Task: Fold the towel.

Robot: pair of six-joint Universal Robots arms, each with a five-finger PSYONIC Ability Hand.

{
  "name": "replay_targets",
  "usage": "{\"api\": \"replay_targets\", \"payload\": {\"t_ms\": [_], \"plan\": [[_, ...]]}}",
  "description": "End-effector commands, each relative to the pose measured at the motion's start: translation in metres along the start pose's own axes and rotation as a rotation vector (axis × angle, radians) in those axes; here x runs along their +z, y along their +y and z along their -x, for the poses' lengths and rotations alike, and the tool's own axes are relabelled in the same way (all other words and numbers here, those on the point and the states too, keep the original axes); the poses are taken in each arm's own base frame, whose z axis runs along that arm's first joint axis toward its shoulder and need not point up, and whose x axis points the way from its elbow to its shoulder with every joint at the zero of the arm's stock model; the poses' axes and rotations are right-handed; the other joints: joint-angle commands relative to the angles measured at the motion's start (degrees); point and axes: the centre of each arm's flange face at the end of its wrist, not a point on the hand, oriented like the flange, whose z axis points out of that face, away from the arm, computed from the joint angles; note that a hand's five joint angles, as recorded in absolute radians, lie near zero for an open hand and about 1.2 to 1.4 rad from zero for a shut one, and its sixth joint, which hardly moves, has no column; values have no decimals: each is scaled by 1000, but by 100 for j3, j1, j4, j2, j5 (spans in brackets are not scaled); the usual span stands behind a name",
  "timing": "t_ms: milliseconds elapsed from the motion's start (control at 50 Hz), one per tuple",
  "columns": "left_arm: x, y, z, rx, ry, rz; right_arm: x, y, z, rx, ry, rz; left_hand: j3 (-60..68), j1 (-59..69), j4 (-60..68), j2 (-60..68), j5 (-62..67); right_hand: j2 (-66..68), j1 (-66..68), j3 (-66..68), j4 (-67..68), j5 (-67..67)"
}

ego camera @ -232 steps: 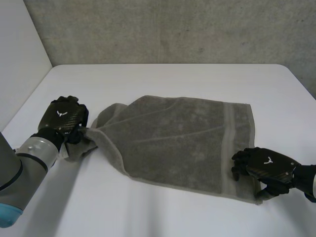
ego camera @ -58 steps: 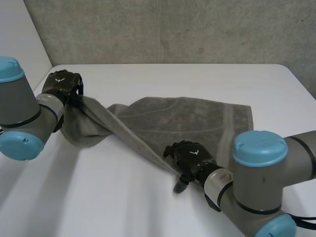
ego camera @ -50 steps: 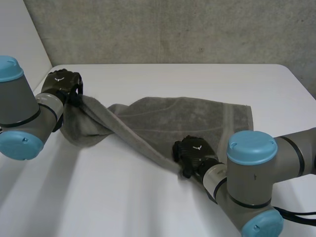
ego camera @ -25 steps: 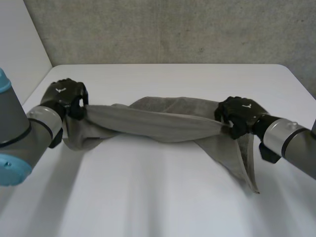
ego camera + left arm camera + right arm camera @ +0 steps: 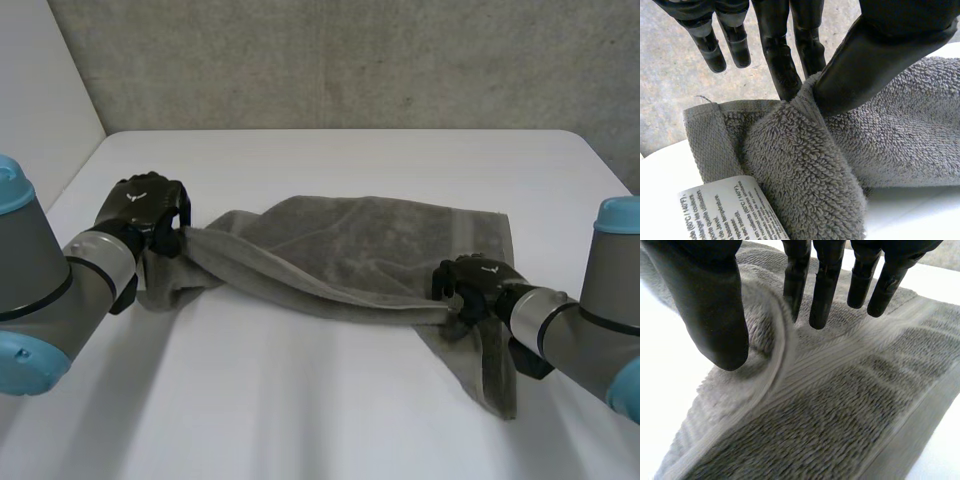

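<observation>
A grey towel (image 5: 370, 240) lies across the middle of the white table (image 5: 300, 410), with a twisted fold running from one hand to the other. My left hand (image 5: 148, 205) is at the towel's left end. In the left wrist view its thumb (image 5: 870, 60) pinches the towel's corner (image 5: 805, 170) against the fingers (image 5: 780, 65), beside a white label (image 5: 725, 210). My right hand (image 5: 478, 282) rests low on the towel's near right part. In the right wrist view its thumb (image 5: 710, 305) and straight fingers (image 5: 825, 290) stand apart, and a raised towel edge (image 5: 775, 340) lies loosely between them.
A concrete wall (image 5: 350, 60) runs behind the table. The table's left edge (image 5: 70, 185) is close to my left hand. Bare table surface stretches in front of the towel and behind it.
My right hand has come down and nearer, laying the towel's edge on the table, and its fingers have spread. My left hand has dropped slightly, still pinching its corner.
</observation>
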Motion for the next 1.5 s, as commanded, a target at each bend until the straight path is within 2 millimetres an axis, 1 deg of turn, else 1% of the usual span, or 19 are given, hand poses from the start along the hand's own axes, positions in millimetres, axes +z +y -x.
{"api": "replay_targets", "payload": {"t_ms": [20, 160, 240, 340, 460, 500, 560, 600, 620, 640, 660, 700, 760, 840, 940, 1120, 1180, 1280, 1500], "plan": [[4, -5, 10, -3, -29, -19, -10, 7, 2, 9, 4, 1, -331, 594, -376, 314, 400, -358, -288, -302, -435, -141], [8, -10, 18, -5, -53, -33, -11, 11, -2, 11, 25, -12, -331, 594, -376, 314, 400, 466, 536, -302, -435, 684], [8, -8, 27, -10, -76, -24, -12, 9, -13, 26, 41, -26, -331, 594, -376, 314, 400, 3946, 4016, -302, -435, 4163], [7, -9, 24, -4, -63, -28, -10, -2, -11, 5, -42, -69, -331, 594, -376, 314, 400, 3959, 4029, -302, -435, 4176], [21, -23, 22, 1, -54, -86, -3, -56, -12, -42, -121, -172, -331, 594, -376, 314, 400, 3959, 4029, -302, -435, 4176], [30, -30, 21, 4, -52, -117, 0, -102, -18, -79, -104, -243, -331, 594, -376, 314, 400, 3959, 4029, -302, -435, 4176], [45, -62, 19, 17, -47, -220, -3, -133, -22, -107, -83, -314, -331, 594, -376, 314, 400, 3959, 4029, -302, -435, 4176], [49, -87, 19, 23, -47, -296, -22, -199, -26, -178, -21, -508, -331, 594, -376, 314, 400, 3959, 4029, -302, -435, 4176], [50, -115, 21, 29, -52, -376, -22, -199, -26, -179, -21, -509, -331, 594, -376, 314, 400, 3959, 4029, -302, -435, 4176], [46, -143, 22, 31, -55, -457, -36, -225, -24, -212, 2, -605, -331, 594, -376, 314, 400, 3959, 4029, -302, -435, 4176], [46, -143, 22, 31, -55, -458, -50, -246, -19, -239, 17, -687, -331, 594, -376, 314, 400, 3959, 4029, -302, -435, 4176], [27, -196, 23, 18, -53, -614, -62, -259, -12, -268, 16, -755, -331, 594, -376, 314, 400, 3959, 4029, -302, -435, 4176], [2, -229, 26, -11, -43, -717, -88, -273, 4, -310, 13, -874, -331, 594, -376, 314, 400, 3959, 4029, -302, -435, 4176], [-7, -232, 29, -38, -42, -727, -87, -255, 7, -318, 20, -868, -331, 594, -376, 314, 400, 3959, 4029, -302, -435, 4176], [0, -192, 33, -59, -47, -600, -57, -180, 6, -350, 60, -618, -331, 594, -376, 314, 400, 3959, 4029, -302, -435, 4176], [5, -30, 38, -99, 21, -159, -37, -61, 8, -351, 27, -241, -331, 594, -376, 314, 400, 3959, 4029, -302, -435, 4176], [2, -15, 40, -101, 23, -132, -37, -36, 10, -308, 7, -171, -331, 594, -376, 314, 400, 3959, 4029, -302, -435, 4176], [-9, 13, 40, -74, 27, -90, -30, -23, 7, -203, 8, -150, -331, 594, -376, 314, 400, 3959, 4029, -302, -435, 4176], [-11, 14, 38, -62, 24, -87, -13, -11, -6, -34, 97, -128, -331, 594, -376, 314, 400, 3098, 3168, -302, -435, 3316]]}}
